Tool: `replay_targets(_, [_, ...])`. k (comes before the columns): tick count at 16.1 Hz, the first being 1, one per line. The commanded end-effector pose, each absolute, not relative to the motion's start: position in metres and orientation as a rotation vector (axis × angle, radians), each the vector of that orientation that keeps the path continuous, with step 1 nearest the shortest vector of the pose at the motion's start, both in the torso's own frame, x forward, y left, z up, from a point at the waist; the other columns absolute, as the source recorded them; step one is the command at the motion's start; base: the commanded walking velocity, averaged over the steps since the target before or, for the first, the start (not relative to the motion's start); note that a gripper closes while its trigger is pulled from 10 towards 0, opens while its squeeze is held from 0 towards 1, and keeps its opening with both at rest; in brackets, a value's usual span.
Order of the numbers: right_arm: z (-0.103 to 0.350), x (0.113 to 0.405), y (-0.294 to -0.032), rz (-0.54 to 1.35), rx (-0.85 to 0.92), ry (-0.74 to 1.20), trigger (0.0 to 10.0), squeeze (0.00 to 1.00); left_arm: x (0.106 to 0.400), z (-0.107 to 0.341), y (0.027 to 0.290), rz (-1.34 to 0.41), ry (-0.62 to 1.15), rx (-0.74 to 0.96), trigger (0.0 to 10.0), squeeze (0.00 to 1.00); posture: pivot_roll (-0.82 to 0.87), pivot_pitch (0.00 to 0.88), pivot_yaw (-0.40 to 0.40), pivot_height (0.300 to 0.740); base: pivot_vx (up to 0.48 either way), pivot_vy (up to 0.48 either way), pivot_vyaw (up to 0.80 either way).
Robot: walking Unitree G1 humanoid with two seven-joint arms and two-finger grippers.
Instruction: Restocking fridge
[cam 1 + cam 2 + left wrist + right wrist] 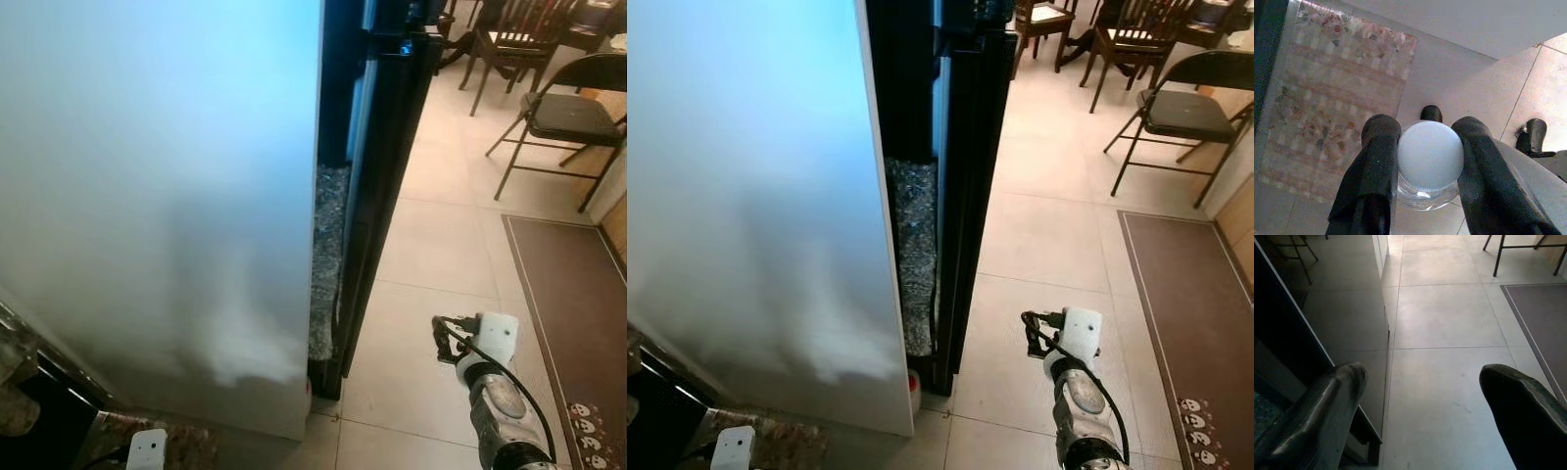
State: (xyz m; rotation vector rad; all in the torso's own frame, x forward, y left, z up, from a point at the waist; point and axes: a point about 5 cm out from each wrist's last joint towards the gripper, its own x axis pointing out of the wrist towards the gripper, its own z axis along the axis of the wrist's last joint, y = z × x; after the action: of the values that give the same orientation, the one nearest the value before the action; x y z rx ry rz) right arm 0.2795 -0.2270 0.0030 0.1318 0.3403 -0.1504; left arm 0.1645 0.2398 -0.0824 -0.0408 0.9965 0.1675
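I am holding a bottle (1429,166) in my left gripper (1427,161), its two fingers pinching it just under the white cap (1430,155), so it is not slipping while I am standing by the fridge (157,196). My right gripper (1425,401) is hanging spread wide over the floor (1449,323) with nothing in it. I think I am keeping it free so it can pull the fridge's black door.

Fridge side panel (157,196): smooth, matt pale finish. Floor tiles (441,245): glossy. Bottle (1425,193): clear plastic, ribbed white cap (1430,155). Mat (578,304): matt cloth.
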Motion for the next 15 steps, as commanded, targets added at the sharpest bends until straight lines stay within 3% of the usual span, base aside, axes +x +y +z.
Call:
replay_targets(1, [0.012,0.264,-0.237,-0.158,0.069,0.203,10.0,0.00,0.143,-0.092,0.236,0.213,1.021,-0.074,10.0,0.00,0.04,0.000,-0.063,0.740,0.000,0.000,0.00])
replay_targets(2, [0.020,0.252,-0.232,-0.088,0.007,0.118,10.0,0.00,0.130,-0.096,0.233,0.241,1.031,-0.090,10.0,0.00,0.03,0.000,-0.061,0.740,0.000,0.000,0.00])
replay_targets(8, [0.065,0.248,-0.177,0.163,-0.054,-0.046,10.0,0.00,0.116,-0.100,0.235,0.253,1.051,-0.063,10.0,0.00,-0.01,0.000,-0.046,0.740,0.000,0.000,0.00])
replay_targets(13, [0.090,0.284,-0.153,0.162,-0.060,-0.052,10.0,0.00,0.118,-0.100,0.234,0.260,1.039,-0.075,10.0,0.00,0.00,0.000,-0.061,0.740,0.000,0.000,0.00])
replay_targets(14, [0.090,0.293,-0.152,0.108,-0.027,-0.017,10.0,0.11,0.118,-0.100,0.234,0.261,1.039,-0.073,10.0,0.00,0.00,0.000,-0.054,0.740,0.000,0.000,0.00])
replay_targets(15, [0.092,0.297,-0.147,0.122,0.010,-0.011,10.0,1.00,0.118,-0.099,0.235,0.256,1.041,-0.066,10.0,0.00,0.00,0.000,-0.052,0.740,0.000,0.000,0.00])
